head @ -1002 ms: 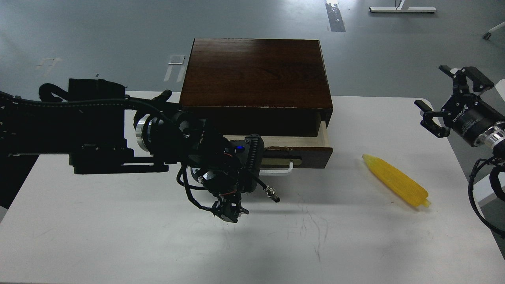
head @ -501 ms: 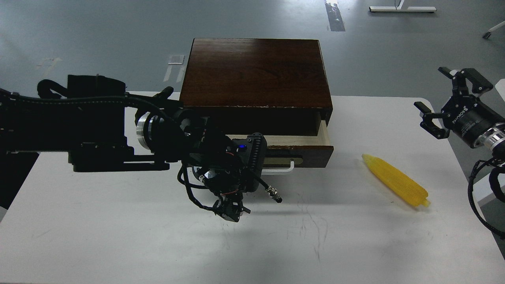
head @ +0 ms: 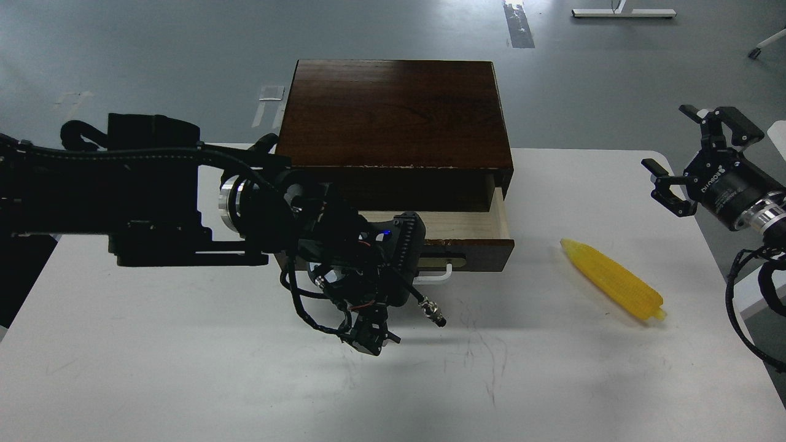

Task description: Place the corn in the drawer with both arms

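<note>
The yellow corn [head: 614, 280] lies on the white table to the right of the drawer, pointed end to the far left. The drawer [head: 485, 253] of the dark brown cabinet [head: 393, 110] is pulled partly out, and its pale wood inside shows. My left gripper [head: 437, 253] reaches in from the left, and its dark fingers are open by the white bar handle [head: 443, 276] on the brass plate. My right gripper [head: 689, 148] hovers open and empty at the table's right edge, beyond and to the right of the corn.
The white table [head: 184, 368] carries the cabinet at its back middle. My left arm and its loose cables [head: 307, 313] hang low over the table in front of the cabinet's left half. Grey floor lies beyond the table.
The drawer has slid a little further out towards me, with my left gripper moving back along with it. The corn and the right gripper have stayed in place.
</note>
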`<move>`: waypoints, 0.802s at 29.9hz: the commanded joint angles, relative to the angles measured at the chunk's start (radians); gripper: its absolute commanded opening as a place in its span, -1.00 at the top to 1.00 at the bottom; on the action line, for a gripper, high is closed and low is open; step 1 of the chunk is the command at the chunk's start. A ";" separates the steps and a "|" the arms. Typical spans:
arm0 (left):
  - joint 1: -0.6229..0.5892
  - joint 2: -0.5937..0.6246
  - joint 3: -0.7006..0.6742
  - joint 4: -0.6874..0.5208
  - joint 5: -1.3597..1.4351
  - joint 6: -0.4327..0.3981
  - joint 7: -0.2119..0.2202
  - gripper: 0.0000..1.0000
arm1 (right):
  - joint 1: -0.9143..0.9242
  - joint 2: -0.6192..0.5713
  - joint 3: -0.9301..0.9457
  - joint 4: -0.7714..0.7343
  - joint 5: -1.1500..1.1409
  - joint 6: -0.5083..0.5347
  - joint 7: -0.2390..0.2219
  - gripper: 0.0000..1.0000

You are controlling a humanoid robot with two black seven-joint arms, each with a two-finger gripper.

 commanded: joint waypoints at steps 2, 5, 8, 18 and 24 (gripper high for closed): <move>-0.002 0.011 -0.021 -0.001 0.000 0.000 0.001 -0.97 | -0.001 -0.002 0.000 -0.002 0.000 0.000 0.000 -1.00; -0.002 0.031 -0.062 -0.004 0.000 0.000 0.001 -0.97 | -0.004 -0.004 0.000 -0.002 0.000 0.000 0.000 -1.00; -0.001 0.070 -0.136 -0.018 -0.069 0.000 0.001 -0.97 | -0.006 -0.005 0.000 -0.002 0.000 0.000 0.000 -1.00; 0.036 0.195 -0.387 0.029 -0.656 0.000 0.001 -0.97 | -0.004 -0.007 0.000 -0.011 0.000 0.000 0.000 -1.00; 0.186 0.272 -0.472 0.098 -1.130 0.000 0.001 -0.97 | 0.008 -0.010 0.014 -0.034 0.000 0.000 0.000 -1.00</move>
